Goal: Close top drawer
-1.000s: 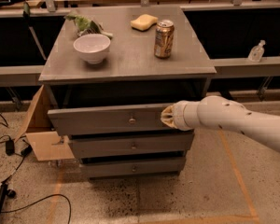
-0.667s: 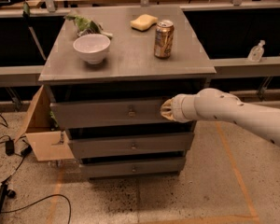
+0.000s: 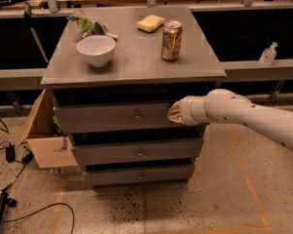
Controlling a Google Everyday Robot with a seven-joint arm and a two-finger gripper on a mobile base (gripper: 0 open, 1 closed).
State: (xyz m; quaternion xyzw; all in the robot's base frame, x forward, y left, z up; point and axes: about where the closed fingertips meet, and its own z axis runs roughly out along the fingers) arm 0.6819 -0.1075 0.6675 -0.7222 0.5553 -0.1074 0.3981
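Note:
The top drawer [image 3: 112,117] is a wide grey front with a small round metal knob [image 3: 136,115] at its centre, under the grey cabinet top [image 3: 136,57]. It stands out only slightly from the cabinet. My gripper [image 3: 174,114] comes in from the right on a white arm [image 3: 244,113] and presses against the right part of the drawer front. Two slimmer grey drawer fronts [image 3: 136,151] sit below.
On the cabinet top stand a white bowl [image 3: 95,49], a soda can [image 3: 171,41], a yellow sponge [image 3: 150,23] and a green bag [image 3: 90,26]. A cardboard box [image 3: 41,130] leans against the cabinet's left side. Cables [image 3: 10,155] lie on the floor at left.
The top drawer has slid back into the cabinet, pushed by my gripper, which has moved forward with it.

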